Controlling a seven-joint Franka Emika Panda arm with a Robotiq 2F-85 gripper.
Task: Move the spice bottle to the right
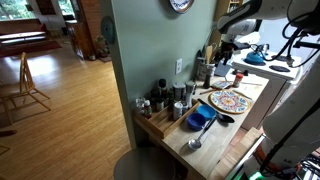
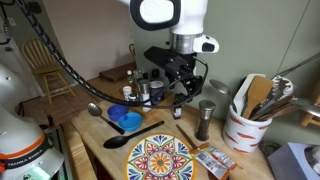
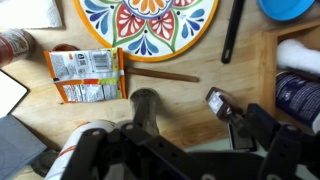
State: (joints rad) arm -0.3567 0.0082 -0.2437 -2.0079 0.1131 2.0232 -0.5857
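Note:
A tall grey spice bottle [image 2: 205, 118] stands upright on the wooden counter between the patterned plate [image 2: 160, 160] and the utensil crock [image 2: 245, 125]. In the wrist view its grey top [image 3: 143, 100] shows just left of centre. My gripper [image 2: 183, 100] hovers well above the counter, beside the bottle and apart from it. In the wrist view the gripper [image 3: 180, 112] looks open and empty. Both fingertips show clearly, and the bottle lies to the left of the right one.
Several small spice jars [image 1: 165, 98] stand in a wooden tray [image 1: 160, 122]. A blue bowl [image 2: 125, 118], a black spoon [image 2: 125, 140] and a metal spoon [image 1: 195, 142] lie by the plate. A snack packet [image 3: 85, 75] and a wooden stick [image 3: 160, 75] lie near the bottle.

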